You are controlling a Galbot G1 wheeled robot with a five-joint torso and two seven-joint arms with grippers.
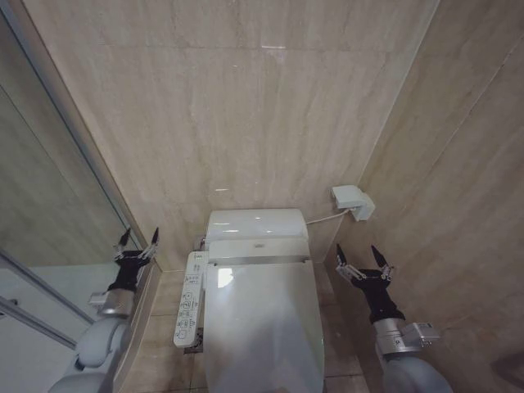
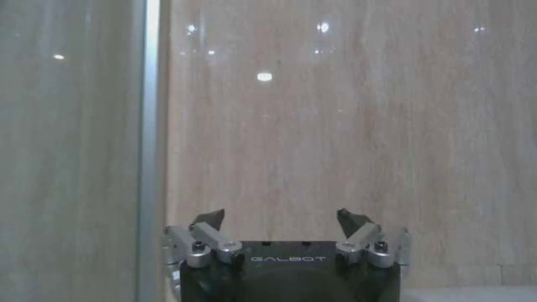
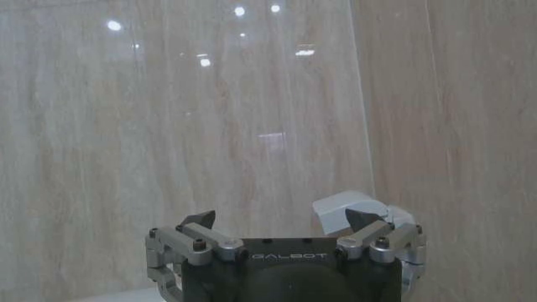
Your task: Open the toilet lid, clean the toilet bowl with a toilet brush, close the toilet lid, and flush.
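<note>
The toilet lid (image 1: 260, 323) lies shut, glossy white, over the toilet bowl, which is hidden beneath it. Behind the lid rises the white tank (image 1: 255, 223). My left gripper (image 1: 137, 242) hovers open to the left of the toilet, level with the button panel, holding nothing. My right gripper (image 1: 363, 260) hovers open to the right of the toilet, also with nothing in it. In the left wrist view the left gripper (image 2: 282, 219) faces the beige wall; in the right wrist view the right gripper (image 3: 281, 219) faces the wall too. The toilet brush is out of view.
A long white button panel (image 1: 187, 301) runs along the toilet's left side. A white wall box (image 1: 354, 201) with a cable sits on the right wall, also seen as the wall box (image 3: 340, 204) from the right wrist. A glass partition (image 1: 49, 205) stands left. Beige tiled walls enclose the narrow space.
</note>
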